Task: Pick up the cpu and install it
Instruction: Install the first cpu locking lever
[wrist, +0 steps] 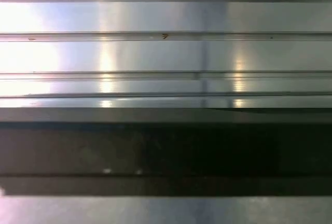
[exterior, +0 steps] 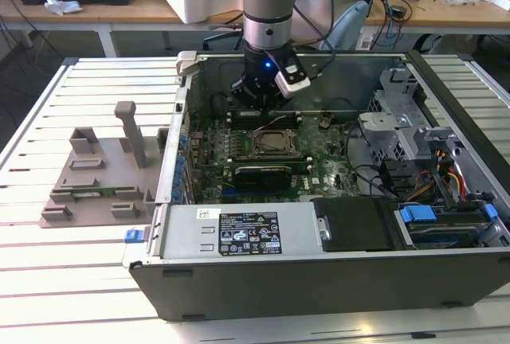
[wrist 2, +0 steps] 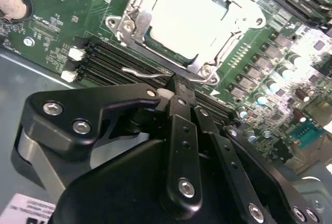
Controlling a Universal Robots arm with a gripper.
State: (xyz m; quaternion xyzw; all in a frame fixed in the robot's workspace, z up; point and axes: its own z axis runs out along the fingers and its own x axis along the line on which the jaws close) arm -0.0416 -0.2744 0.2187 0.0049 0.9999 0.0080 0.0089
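Silver-topped and seated: the cpu, a flat square chip with a shiny metal plate, lay inside the motherboard's metal socket frame.

In the second wrist view the chip sat level within the frame, with a thin wire retention lever lying loose beside it, so the socket looked not yet clamped. The black 2-fingered gripper hung just beside the socket, over the black memory slots; its fingers were pressed together with nothing between them, which suggests the chip had been let go into place. In the exterior view the arm reached down into the open grey computer case, lying on its side on the slatted metal table, while the grey plastic holder block stood well apart.
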